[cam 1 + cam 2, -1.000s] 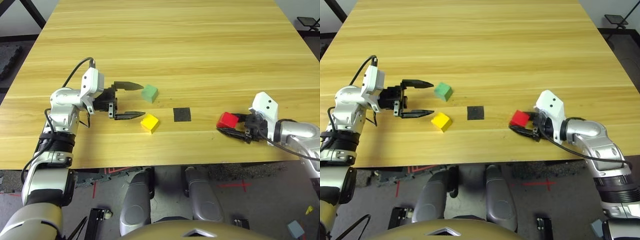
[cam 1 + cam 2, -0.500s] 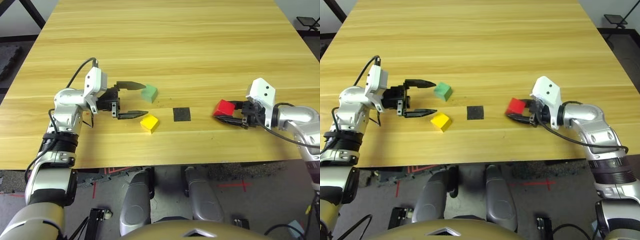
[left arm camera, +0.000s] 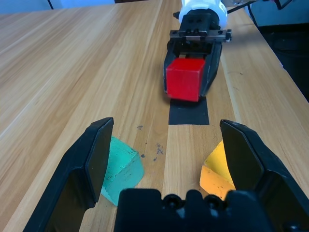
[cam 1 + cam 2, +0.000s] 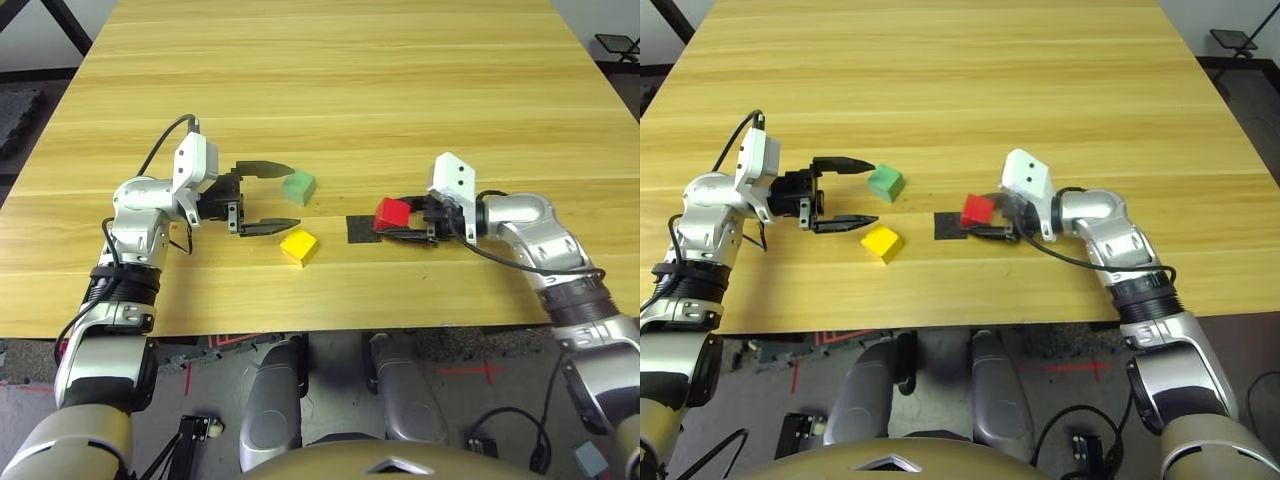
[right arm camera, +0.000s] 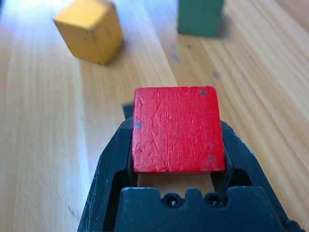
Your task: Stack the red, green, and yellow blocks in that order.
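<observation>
- The right gripper (image 4: 384,218) has its jaws closed on the red block (image 5: 178,129); one finger presses on each of two opposite sides of it.
- The red block sits at the front part of these jaws, and one flat face of it is turned toward the wrist.
- Next to the tips of the right jaws there is a flat black square (image 4: 361,229) on the bench (image 4: 350,100). It is partly covered by the block and one finger in the right eye view. Whether the block touches the square, one cannot tell.
- The left gripper (image 4: 296,195) has its jaws wide open, with nothing between them, and they point toward the right gripper.
- The green block (image 4: 298,187) is on the bench, near the tip of the left finger which is farther from the robot's body.
- The yellow block (image 4: 299,246) is also on the bench, near the tip of the other left finger, the one nearer to the body.
- The black square is located between the two pairs of jaws, much closer to the right pair.
- The three blocks are apart from each other, and none of them rests on another.
</observation>
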Robot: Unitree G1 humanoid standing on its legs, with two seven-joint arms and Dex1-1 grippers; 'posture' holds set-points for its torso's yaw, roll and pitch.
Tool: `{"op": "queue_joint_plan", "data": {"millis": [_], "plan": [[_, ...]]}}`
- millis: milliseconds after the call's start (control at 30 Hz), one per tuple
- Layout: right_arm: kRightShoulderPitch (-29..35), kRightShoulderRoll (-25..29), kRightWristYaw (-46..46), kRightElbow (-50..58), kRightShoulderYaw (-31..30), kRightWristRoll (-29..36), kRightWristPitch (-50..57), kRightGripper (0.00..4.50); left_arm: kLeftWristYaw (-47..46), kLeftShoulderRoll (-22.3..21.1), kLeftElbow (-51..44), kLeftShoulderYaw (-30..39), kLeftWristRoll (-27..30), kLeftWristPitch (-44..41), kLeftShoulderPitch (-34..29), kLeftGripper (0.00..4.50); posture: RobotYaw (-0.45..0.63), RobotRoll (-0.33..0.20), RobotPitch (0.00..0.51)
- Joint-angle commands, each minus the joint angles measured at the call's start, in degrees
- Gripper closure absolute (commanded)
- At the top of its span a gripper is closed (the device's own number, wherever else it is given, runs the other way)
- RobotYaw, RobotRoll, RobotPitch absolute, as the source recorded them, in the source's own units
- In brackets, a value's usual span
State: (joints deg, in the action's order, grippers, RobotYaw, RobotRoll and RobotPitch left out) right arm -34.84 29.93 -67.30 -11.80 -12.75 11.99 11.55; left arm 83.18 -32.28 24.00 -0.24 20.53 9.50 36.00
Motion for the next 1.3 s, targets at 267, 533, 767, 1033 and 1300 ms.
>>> {"op": "queue_joint_plan", "data": {"millis": [267, 533, 767, 1033, 1300], "plan": [[-4.0, -1.2, -3.7, -4.9, -2.1, -1.7, -3.3, 2.39, -2.0, -0.5, -4.3, -0.3, 0.2, -1.5, -3.1, 0.00, 0.33, -0.006, 0.207], [-4.9, -1.7, -5.5, -8.0, -2.6, -2.8, -6.2, 2.39, -3.2, -0.7, -6.4, -0.1, 0.4, -2.9, -3.9, 0.00, 0.35, -0.005, 0.218], [-4.2, -2.3, -6.1, -8.1, -2.9, -3.1, -7.0, 2.39, -3.6, -0.9, -7.5, 0.1, 0.6, -3.8, -4.4, 0.00, 0.36, -0.002, 0.225], [-3.0, -1.7, -6.6, -8.5, -3.0, -4.2, -8.9, 2.39, -4.1, -0.5, -7.3, -0.1, 0.6, -4.2, -3.6, 0.00, 0.36, -0.006, 0.232], [-3.4, -2.1, -6.6, -9.7, -2.9, -5.3, -10.5, 1.49, -4.8, -0.1, -7.5, -0.1, 1.0, -5.0, -3.1, 0.00, 0.37, -0.006, 0.239]]}}
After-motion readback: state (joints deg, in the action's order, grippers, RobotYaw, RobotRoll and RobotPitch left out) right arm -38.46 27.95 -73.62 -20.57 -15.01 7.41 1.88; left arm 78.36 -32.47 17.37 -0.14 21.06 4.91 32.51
